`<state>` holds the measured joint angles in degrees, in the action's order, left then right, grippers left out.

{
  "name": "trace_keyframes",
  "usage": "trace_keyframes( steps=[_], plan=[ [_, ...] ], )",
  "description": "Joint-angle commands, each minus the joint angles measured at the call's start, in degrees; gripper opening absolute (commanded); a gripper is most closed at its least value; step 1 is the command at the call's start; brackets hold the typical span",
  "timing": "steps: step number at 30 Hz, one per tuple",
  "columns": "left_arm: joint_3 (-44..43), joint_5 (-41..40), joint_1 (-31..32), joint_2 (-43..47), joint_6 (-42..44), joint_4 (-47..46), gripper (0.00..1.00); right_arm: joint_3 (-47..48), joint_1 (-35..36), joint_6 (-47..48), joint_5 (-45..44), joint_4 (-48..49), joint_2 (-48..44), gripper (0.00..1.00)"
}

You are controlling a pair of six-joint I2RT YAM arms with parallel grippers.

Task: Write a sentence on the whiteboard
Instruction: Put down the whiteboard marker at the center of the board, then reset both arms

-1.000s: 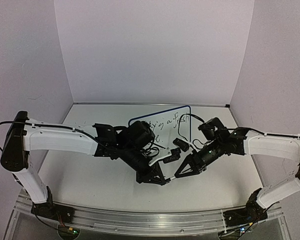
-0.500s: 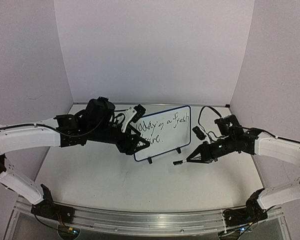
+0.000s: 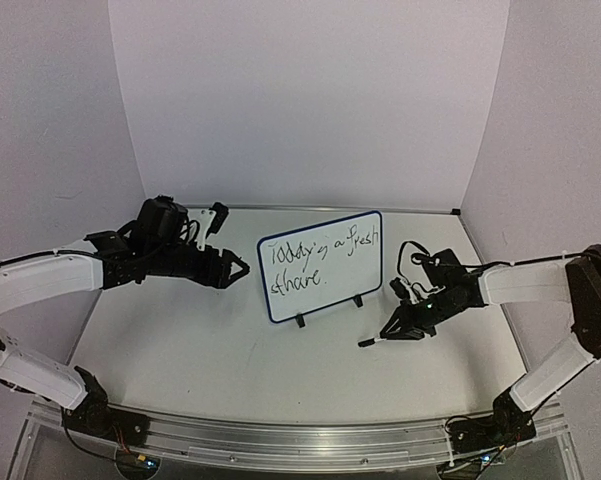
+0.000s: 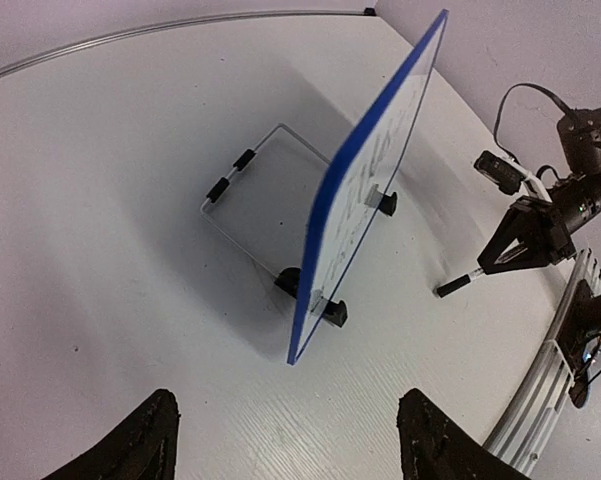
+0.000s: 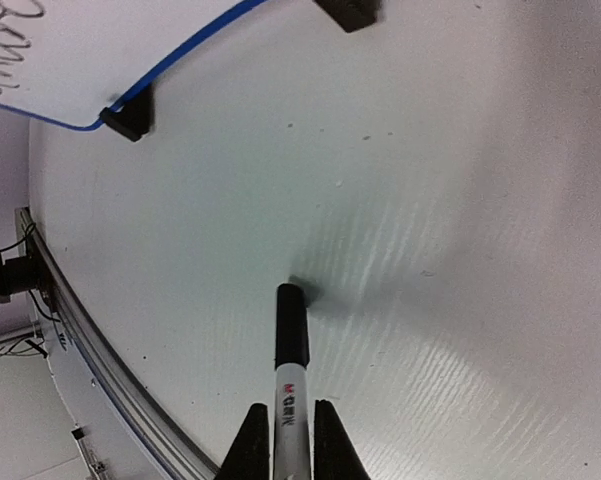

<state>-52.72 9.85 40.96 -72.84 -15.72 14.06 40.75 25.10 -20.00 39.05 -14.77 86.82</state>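
The whiteboard [image 3: 320,265] stands upright on two black feet at mid-table, and the sentence [image 3: 318,256] runs across it in two lines of black script. My left gripper [image 3: 238,272] hovers open and holds nothing, a short way left of the board's edge [image 4: 365,190]. My right gripper [image 3: 390,332] is shut on a black-and-white marker [image 5: 291,340] to the board's right. The marker's black cap end touches the table [image 3: 180,340]. In the right wrist view the fingers [image 5: 255,435] flank the marker's white barrel.
A wire support [image 4: 245,175] props the board from behind. One black foot [image 5: 130,118] sits near the marker side. An aluminium rail [image 3: 280,440] runs along the near edge. Pale walls close the back and both sides.
My left arm has drawn back to the left and its gripper has opened. My right arm has shifted right and lowered the marker's end onto the table. The board now stands uncovered.
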Motion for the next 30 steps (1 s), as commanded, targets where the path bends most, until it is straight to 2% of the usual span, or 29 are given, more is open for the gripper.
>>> trace_keyframes(
  steps=[1,6,7,8,9,10,15,21,26,30],
  plan=[
    [1.55,-0.52,-3.34,2.48,-3.48,0.13,0.76,0.03,-2.39,0.75,-4.47,1.51,3.06,0.26],
    [3.1,-1.24,-7.15,2.77,-4.5,0.96,0.77,0.45,-4.28,0.36,-9.81,0.65,2.9,0.5],
    [3.3,-1.32,-7.85,2.64,-4.58,1.11,0.77,0.58,-4.62,0.31,-11.02,0.26,2.58,0.62],
    [3.48,-1.43,-8.68,2.49,-4.67,1.28,0.78,0.78,-4.96,0.33,-12.22,-0.24,2.22,0.82],
    [3.64,-1.66,-9.52,2.39,-4.73,1.46,0.78,0.98,-5.38,0.46,-13.66,-0.88,1.84,0.91],
    [3.78,-2.01,-10.48,2.23,-4.87,1.65,0.78,1.25,-5.84,0.73,-15.11,-1.64,1.43,0.96],
    [4.59,-2.87,-15.56,1.41,-6.12,2.48,0.79,3.35,-8.94,2.57,-22.07,-6.82,-0.83,0.98],
    [5.04,-8.56,-21.19,2.01,-7.16,3.32,0.84,4.87,-11.13,3.05,-32.22,-8.86,-5.84,0.98],
    [4.72,-18.29,-23.94,4.69,-7.13,2.47,0.88,5.38,-12.16,3.48,-40.57,-8.47,-12.18,0.98],
    [4.29,-25.87,-24.1,8.17,-6.6,-0.15,0.9,2.9,-12.36,5.27,-45.48,-2.67,-20.2,0.98]
  ],
)
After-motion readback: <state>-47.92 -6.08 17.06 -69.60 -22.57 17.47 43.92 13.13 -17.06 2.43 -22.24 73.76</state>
